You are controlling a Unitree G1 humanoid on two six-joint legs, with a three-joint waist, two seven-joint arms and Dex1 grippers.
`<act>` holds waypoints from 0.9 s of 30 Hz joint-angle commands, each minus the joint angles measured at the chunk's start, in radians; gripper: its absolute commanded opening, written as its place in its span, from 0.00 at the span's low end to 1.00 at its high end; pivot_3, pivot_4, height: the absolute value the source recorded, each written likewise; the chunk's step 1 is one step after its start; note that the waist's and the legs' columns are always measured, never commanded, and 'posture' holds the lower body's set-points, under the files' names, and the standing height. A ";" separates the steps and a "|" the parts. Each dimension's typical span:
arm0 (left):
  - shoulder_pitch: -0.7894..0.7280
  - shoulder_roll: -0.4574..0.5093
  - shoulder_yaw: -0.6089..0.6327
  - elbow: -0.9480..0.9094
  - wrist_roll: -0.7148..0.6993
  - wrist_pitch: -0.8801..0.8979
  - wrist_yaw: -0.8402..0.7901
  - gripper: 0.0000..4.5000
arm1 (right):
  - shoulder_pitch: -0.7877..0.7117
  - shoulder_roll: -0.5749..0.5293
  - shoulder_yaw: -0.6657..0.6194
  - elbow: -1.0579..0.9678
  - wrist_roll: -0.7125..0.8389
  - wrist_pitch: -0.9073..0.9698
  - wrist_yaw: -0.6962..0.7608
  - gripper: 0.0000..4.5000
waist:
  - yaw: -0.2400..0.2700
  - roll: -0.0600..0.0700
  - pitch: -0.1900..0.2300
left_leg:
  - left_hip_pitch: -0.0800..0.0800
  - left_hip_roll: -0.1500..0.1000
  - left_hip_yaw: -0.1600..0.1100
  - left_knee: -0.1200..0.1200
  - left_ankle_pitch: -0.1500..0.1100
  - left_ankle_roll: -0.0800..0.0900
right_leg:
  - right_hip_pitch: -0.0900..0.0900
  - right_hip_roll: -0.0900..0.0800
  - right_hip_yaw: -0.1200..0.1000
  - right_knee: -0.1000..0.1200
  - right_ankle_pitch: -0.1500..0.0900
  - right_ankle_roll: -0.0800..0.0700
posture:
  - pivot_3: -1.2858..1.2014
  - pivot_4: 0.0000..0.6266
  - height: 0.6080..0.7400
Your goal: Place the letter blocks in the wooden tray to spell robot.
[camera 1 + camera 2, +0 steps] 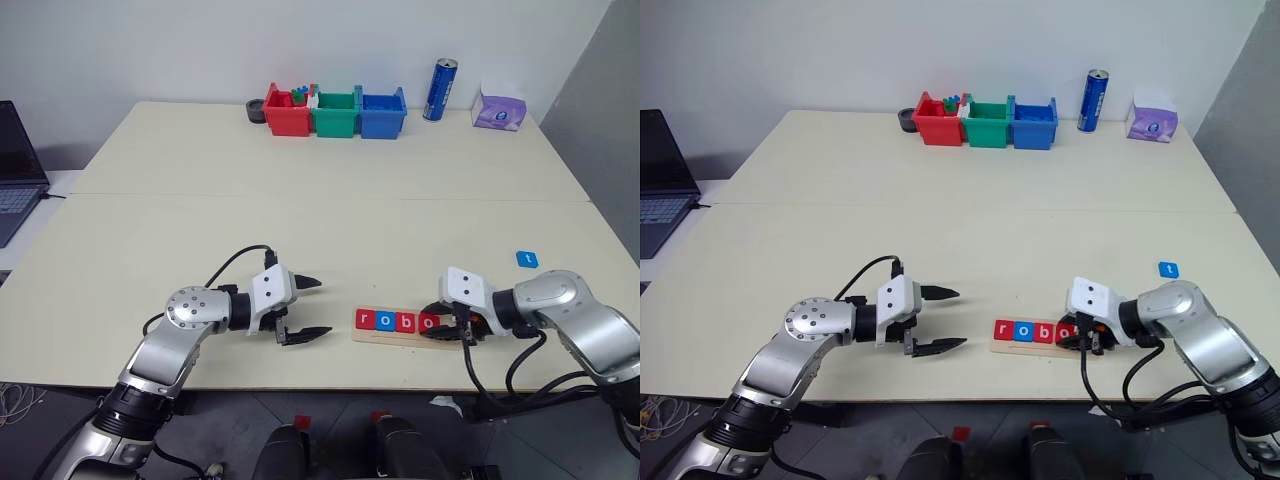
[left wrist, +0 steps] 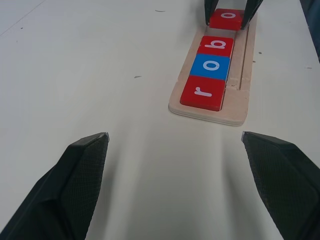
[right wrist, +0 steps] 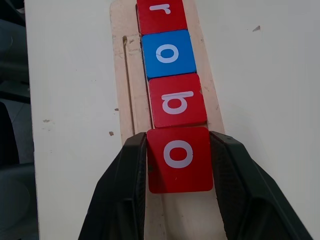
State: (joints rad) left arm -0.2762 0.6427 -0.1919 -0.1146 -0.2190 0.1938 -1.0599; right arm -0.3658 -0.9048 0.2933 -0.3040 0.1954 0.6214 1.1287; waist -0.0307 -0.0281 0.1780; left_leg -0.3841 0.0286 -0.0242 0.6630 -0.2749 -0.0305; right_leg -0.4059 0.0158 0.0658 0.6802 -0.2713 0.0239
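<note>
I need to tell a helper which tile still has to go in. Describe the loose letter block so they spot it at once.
On the cream table, look to the robot's right, beyond the wooden tray. There lies a lone blue "t" tile, apart from the four tiles in the tray.

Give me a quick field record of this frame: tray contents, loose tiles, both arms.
tray: wooden tray near the table's front edge, holding r, o, b, o in a row
fourth tile: red o tile, clamped between the right gripper jaws, on the tray next to the b
loose tile: blue t tile on the table, beyond the right arm
left gripper: jaws open, holding nothing, beside the tray's r end
</note>
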 commanded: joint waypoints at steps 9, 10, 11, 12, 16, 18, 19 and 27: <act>0.001 -0.001 0.001 -0.035 0.000 -0.007 0.002 1.00 | -0.031 0.031 -0.023 -0.006 -0.001 0.013 -0.011 0.81 | 0.000 0.000 0.000 | 0.000 0.000 0.000 0.000 0.000 0.000 | 0.000 0.000 0.000 0.000 0.000 0.000 | 0.52 0.24 1.00; 0.001 -0.002 0.001 -0.032 0.001 -0.010 0.003 1.00 | -0.033 0.033 -0.031 -0.014 0.009 0.023 -0.011 0.88 | 0.000 0.000 0.000 | 0.000 0.000 0.000 0.000 0.000 0.000 | 0.000 0.000 0.000 0.000 0.000 0.000 | 0.52 0.24 1.00; 0.001 -0.002 0.001 -0.031 0.002 -0.011 0.003 1.00 | -0.035 0.036 -0.042 -0.024 0.019 0.032 -0.013 0.96 | 0.000 0.000 0.000 | 0.000 0.000 0.000 0.000 0.000 0.000 | 0.000 0.000 0.000 0.000 0.000 0.000 | 0.52 0.24 1.00; 0.003 -0.002 0.001 -0.032 0.002 -0.011 0.004 1.00 | -0.036 0.035 -0.058 -0.041 0.036 0.049 -0.016 0.99 | 0.000 0.000 0.000 | 0.000 0.000 0.000 0.000 0.000 0.000 | 0.000 0.000 0.000 0.000 0.000 0.000 | 0.52 0.24 1.00; 0.010 0.000 0.004 -0.032 0.002 -0.015 0.005 1.00 | -0.019 0.023 -0.125 -0.107 0.083 0.106 -0.043 0.99 | 0.000 0.000 0.000 | 0.000 0.000 -0.001 0.000 0.000 0.000 | 0.000 0.000 0.000 0.000 0.000 0.000 | 0.52 0.24 1.00; 0.014 0.001 0.006 -0.031 0.003 -0.018 0.005 1.00 | 0.021 -0.001 -0.156 -0.139 0.084 0.115 -0.058 0.96 | 0.001 0.000 0.000 | 0.000 0.000 -0.001 0.000 0.000 0.000 | 0.000 0.000 0.000 0.000 0.000 0.000 | 0.52 0.24 1.00; 0.016 0.002 0.007 -0.030 0.003 -0.019 0.004 1.00 | 0.043 -0.014 -0.168 -0.154 0.083 0.117 -0.064 0.91 | 0.001 0.000 0.000 | 0.000 0.000 -0.001 0.000 0.000 0.000 | 0.000 0.000 0.000 0.000 0.000 0.000 | 0.52 0.24 1.00; 0.009 -0.002 0.002 -0.011 0.007 -0.034 -0.006 1.00 | 0.144 -0.085 -0.147 -0.175 0.001 0.060 -0.115 0.29 | 0.001 0.000 0.000 | 0.000 0.000 0.000 0.000 0.000 0.000 | 0.000 0.000 0.000 0.000 0.000 0.000 | 0.52 0.24 1.00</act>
State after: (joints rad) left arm -0.2559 0.6424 -0.1921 -0.1121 -0.2154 0.1819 -1.0611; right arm -0.2189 -0.9787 0.1508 -0.4586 0.2095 0.7013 1.0224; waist -0.0292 -0.0281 0.1779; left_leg -0.3842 0.0284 -0.0238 0.6631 -0.2749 -0.0305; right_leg -0.4059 0.0156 0.0656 0.6803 -0.2713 0.0239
